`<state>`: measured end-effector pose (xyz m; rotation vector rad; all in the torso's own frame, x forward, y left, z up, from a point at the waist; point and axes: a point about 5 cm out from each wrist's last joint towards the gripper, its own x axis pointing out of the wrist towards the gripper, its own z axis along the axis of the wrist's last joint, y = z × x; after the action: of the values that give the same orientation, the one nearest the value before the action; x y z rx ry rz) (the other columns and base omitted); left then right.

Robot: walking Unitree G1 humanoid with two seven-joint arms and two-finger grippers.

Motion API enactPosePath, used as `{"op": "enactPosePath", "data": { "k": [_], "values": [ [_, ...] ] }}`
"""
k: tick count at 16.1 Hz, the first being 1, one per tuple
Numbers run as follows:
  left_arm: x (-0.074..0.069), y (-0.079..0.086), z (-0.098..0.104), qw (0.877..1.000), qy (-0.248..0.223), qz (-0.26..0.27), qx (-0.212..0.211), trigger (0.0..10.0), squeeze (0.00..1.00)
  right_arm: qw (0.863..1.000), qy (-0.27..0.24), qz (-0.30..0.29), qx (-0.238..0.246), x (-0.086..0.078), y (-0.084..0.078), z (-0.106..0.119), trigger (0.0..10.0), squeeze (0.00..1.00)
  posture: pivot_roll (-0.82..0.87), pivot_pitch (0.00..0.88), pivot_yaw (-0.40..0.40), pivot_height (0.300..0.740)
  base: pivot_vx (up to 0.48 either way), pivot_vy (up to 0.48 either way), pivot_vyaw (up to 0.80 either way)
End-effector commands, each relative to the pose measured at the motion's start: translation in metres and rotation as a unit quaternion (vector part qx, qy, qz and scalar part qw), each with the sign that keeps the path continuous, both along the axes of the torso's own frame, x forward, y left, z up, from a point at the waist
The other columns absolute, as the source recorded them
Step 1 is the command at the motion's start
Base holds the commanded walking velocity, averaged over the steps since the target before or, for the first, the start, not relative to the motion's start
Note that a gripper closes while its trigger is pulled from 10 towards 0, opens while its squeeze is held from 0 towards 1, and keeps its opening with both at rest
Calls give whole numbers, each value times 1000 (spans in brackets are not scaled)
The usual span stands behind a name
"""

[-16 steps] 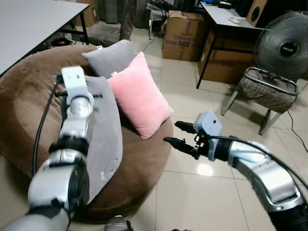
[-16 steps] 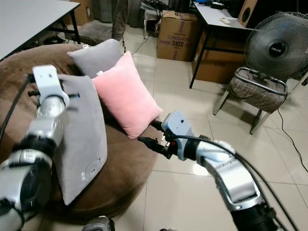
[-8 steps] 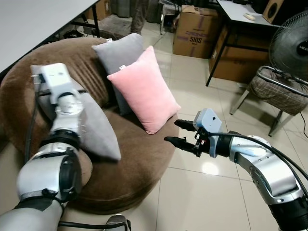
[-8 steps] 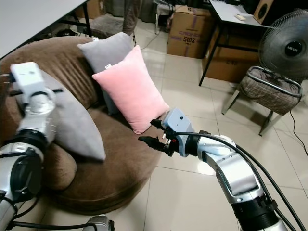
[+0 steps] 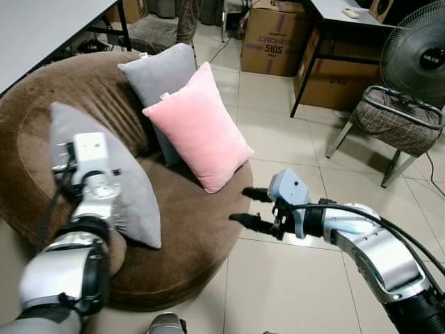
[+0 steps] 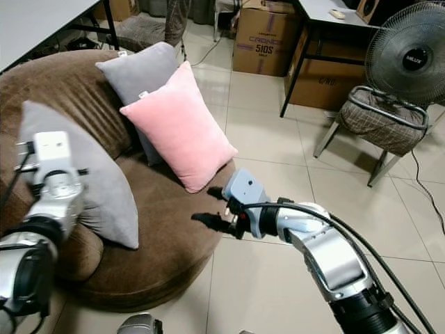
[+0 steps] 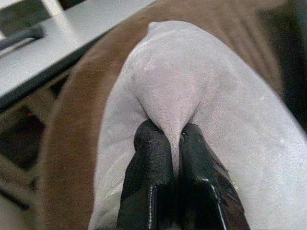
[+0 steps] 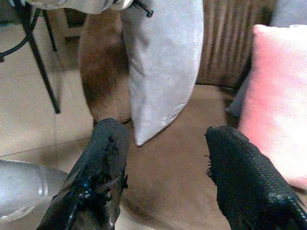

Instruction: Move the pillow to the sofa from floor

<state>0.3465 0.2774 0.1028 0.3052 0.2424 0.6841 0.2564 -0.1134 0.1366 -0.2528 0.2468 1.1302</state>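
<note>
A grey pillow point(image 5: 132, 188) leans upright against the left inner wall of the round brown sofa point(image 5: 188, 236). My left gripper point(image 7: 173, 143) is shut on a pinched fold of the grey pillow point(image 7: 201, 86) near its upper edge. A pink pillow point(image 5: 198, 129) and a second grey pillow point(image 5: 156, 73) stand at the back of the sofa. My right gripper point(image 5: 243, 207) hangs open just off the sofa's right rim, above the floor tiles, holding nothing. In the right wrist view its fingers point(image 8: 98, 163) frame the grey pillow point(image 8: 163, 62) and the sofa seat.
A white table point(image 5: 42, 28) stands at the far left behind the sofa. Cardboard boxes point(image 5: 274, 45), a black desk point(image 5: 334, 21), a fan point(image 5: 414, 59) and a padded stool point(image 5: 396, 125) line the right side. Beige floor tiles point(image 5: 292, 278) spread out to the right of the sofa.
My left arm has lowered the grey pillow against the sofa's left wall and pulled back toward me. The right gripper has stayed at about the same height. The camera has shifted.
</note>
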Motion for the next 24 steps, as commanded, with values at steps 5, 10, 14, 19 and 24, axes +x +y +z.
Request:
{"op": "enactPosePath", "data": {
  "k": [5, 10, 14, 19, 24],
  "values": [
    [-13, 42, 10, 999, 1, 25, 22, 10000, 686, 995, 27, 91, 41, -7, -3, 10, 10000, 0, 51, 0, -76, 740, 0, 0, 0],
    [-9, 49, 36, 995, -65, -74, 12, 10000, 1000, 997, 2, 65, 38, 5, -10, 10, 10000, 0, 74, 0, -85, 740, 0, 0, 0],
    [-30, 36, 76, 966, -194, -168, 0, 10000, 1000, 997, -9, 23, 73, 3, -19, 28, 10000, 0, 89, 0, -95, 740, 0, 0, 0],
    [-90, -42, 75, 929, -206, -300, -64, 10000, 612, 966, -63, -194, 160, 6, -21, 36, 10000, 0, 112, 0, -100, 740, 0, 0, 0],
    [-99, -81, 67, 926, -159, -341, -17, 10000, 0, 939, -69, -299, 153, -6, -14, 17, 10000, 0, 96, 0, -69, 740, 0, 0, 320]
  ]
}}
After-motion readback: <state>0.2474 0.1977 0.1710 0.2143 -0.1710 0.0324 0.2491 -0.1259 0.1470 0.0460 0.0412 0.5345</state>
